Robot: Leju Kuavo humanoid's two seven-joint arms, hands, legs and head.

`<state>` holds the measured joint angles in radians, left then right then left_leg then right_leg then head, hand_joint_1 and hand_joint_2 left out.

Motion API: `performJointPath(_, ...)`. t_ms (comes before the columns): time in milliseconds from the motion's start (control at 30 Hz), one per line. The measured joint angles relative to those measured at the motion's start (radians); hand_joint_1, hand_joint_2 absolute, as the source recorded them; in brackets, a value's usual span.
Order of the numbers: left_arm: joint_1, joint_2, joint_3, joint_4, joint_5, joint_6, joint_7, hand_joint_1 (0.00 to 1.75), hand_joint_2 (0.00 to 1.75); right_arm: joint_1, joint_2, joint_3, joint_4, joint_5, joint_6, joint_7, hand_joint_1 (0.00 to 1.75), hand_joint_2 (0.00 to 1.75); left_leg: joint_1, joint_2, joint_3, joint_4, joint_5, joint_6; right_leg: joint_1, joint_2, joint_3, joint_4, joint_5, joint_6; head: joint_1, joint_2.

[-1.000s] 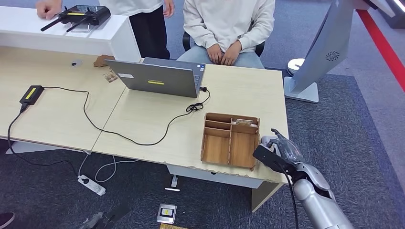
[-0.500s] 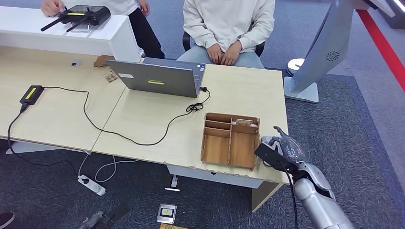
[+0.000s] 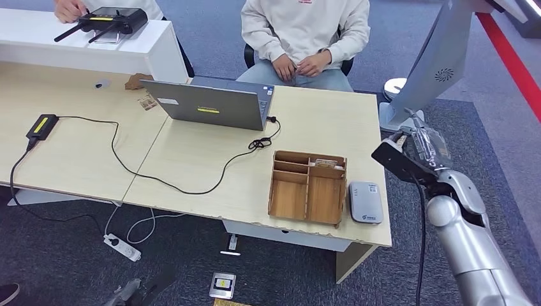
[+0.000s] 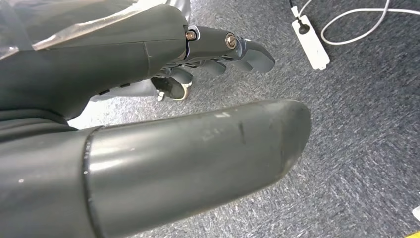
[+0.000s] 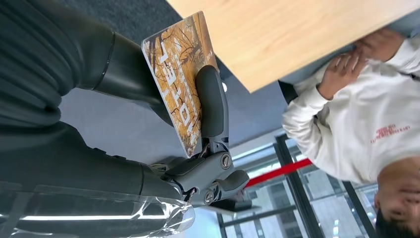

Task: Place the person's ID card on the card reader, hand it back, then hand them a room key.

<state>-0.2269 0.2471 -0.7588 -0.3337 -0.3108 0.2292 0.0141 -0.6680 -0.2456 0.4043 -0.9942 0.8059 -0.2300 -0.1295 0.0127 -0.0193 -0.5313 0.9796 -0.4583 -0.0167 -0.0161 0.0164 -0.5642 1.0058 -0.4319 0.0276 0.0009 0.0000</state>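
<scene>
one right hand (image 3: 426, 145) grips card (image 5: 179, 79) beyond desk edge (image 3: 383, 185).

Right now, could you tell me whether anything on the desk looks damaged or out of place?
Only the desk's front edge stands out: its light trim is chipped and ragged below the wooden organizer.

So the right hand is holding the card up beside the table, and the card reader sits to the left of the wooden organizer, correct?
Not quite: in the head view the card reader sits to the right of the wooden organizer. The right hand does hold the card.
</scene>
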Motion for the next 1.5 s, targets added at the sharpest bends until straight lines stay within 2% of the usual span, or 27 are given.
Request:
performJointPath(233, -0.014, -0.003, 0.000, 0.000, -0.028, -0.015, -0.004, 0.00, 0.00, -0.069, 0.016, -0.006, 0.010, 0.071, -0.035, -0.073, 1.75, 1.75, 0.000, 0.000, 0.000, 0.000, 0.000, 0.000, 0.000, 0.000, 0.000, 0.000, 0.000, 0.000, 0.000, 0.000)
performJointPath(500, -0.035, -0.004, 0.001, 0.000, -0.046, -0.046, -0.010, 0.00, 0.00, -0.188, 0.091, 0.003, 0.124, 0.115, -0.048, -0.131, 1.75, 1.75, 0.000, 0.000, 0.000, 0.000, 0.000, 0.000, 0.000, 0.000, 0.000, 0.001, 0.000, 0.000, 0.000, 0.000)
performJointPath(900, -0.042, -0.004, 0.002, 0.000, -0.061, -0.081, -0.008, 0.00, 0.00, -0.283, 0.183, 0.029, 0.320, 0.141, -0.058, -0.142, 1.75, 1.75, 0.000, 0.000, -0.001, 0.000, 0.000, 0.000, 0.000, 0.000, 0.000, 0.001, 0.000, 0.000, 0.000, 0.000)
performJointPath(1200, -0.054, -0.001, 0.001, 0.000, -0.074, -0.100, -0.004, 0.00, 0.00, -0.308, 0.207, 0.046, 0.427, 0.139, -0.060, -0.129, 1.75, 1.75, 0.000, 0.000, 0.000, 0.000, 0.001, 0.000, 0.000, 0.000, 0.000, 0.000, 0.000, 0.000, 0.000, 0.000)
performJointPath(1433, -0.056, -0.001, 0.001, 0.000, -0.077, -0.106, -0.003, 0.00, 0.00, -0.311, 0.207, 0.047, 0.442, 0.140, -0.059, -0.120, 1.75, 1.75, 0.000, 0.000, 0.000, 0.000, 0.001, 0.000, 0.000, 0.000, 0.000, 0.000, 0.000, 0.000, 0.000, 0.000)
performJointPath(1467, -0.056, -0.001, 0.001, 0.000, -0.078, -0.108, -0.003, 0.00, 0.00, -0.311, 0.207, 0.047, 0.445, 0.141, -0.059, -0.117, 1.68, 1.75, 0.000, 0.000, 0.000, 0.000, 0.001, 0.000, 0.000, 0.000, 0.000, 0.000, 0.000, 0.000, 0.000, 0.000)
performJointPath(1500, -0.057, -0.002, 0.000, 0.000, -0.082, -0.112, -0.002, 0.00, 0.00, -0.311, 0.205, 0.047, 0.453, 0.141, -0.059, -0.114, 1.24, 1.75, 0.000, 0.000, 0.000, 0.000, 0.001, 0.000, 0.000, 0.000, 0.000, 0.000, 0.000, 0.000, 0.000, 0.000)
